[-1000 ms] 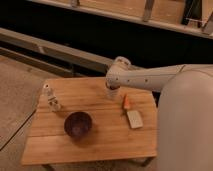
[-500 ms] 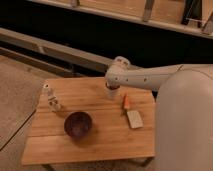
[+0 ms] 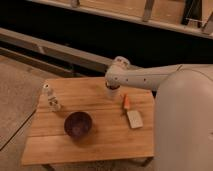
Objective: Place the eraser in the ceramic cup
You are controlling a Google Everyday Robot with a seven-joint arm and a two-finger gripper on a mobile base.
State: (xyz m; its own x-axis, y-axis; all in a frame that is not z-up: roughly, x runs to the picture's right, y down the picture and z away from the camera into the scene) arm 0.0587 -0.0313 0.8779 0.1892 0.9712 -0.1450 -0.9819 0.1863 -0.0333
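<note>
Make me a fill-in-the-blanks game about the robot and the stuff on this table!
1. The gripper is right over the ceramic cup, whose colour is ____.
2. The bowl is dark ____.
3. The small piece next to the pale block is ____.
4. The table is made of ____.
Missing words: white; purple; orange; wood.
</note>
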